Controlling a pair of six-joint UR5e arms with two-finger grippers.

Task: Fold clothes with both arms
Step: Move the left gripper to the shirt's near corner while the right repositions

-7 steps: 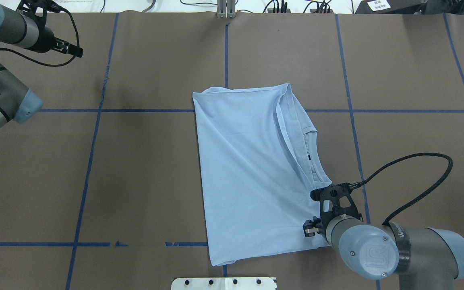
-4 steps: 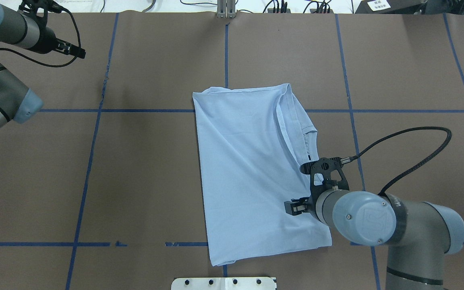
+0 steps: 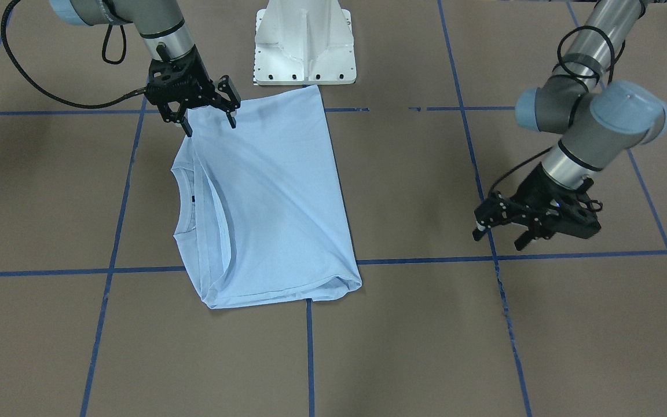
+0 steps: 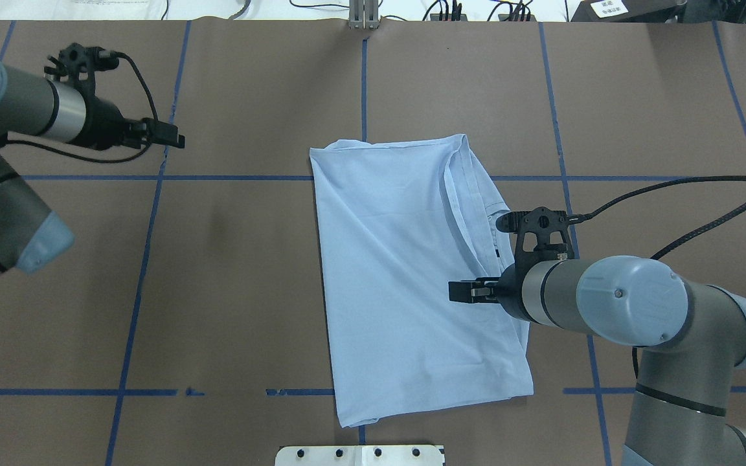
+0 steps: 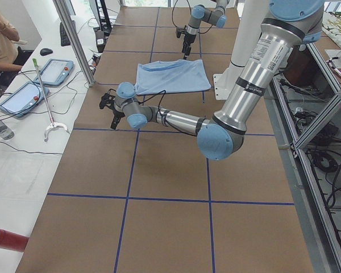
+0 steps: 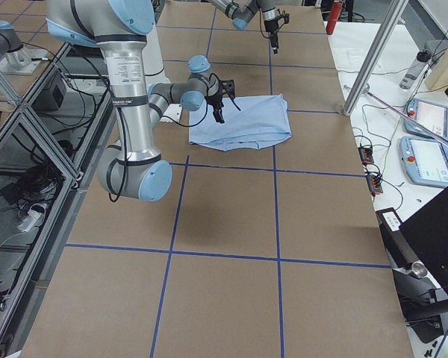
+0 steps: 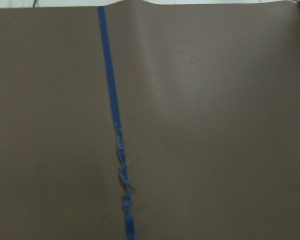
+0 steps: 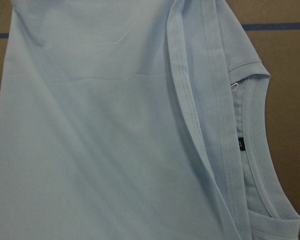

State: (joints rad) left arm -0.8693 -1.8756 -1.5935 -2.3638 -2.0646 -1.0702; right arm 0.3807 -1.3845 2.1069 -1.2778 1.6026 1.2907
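Jaws spread on both: right gripper (image 3: 209, 124) over T-shirt (image 3: 270, 197), left gripper (image 3: 498, 238) over tbl (image 3: 571, 330).

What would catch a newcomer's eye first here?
The folded light blue T-shirt lies mid-table, collar toward the robot's right. The right gripper, jaws open, hangs over the shirt's collar side; the left gripper hangs open over the table far left.
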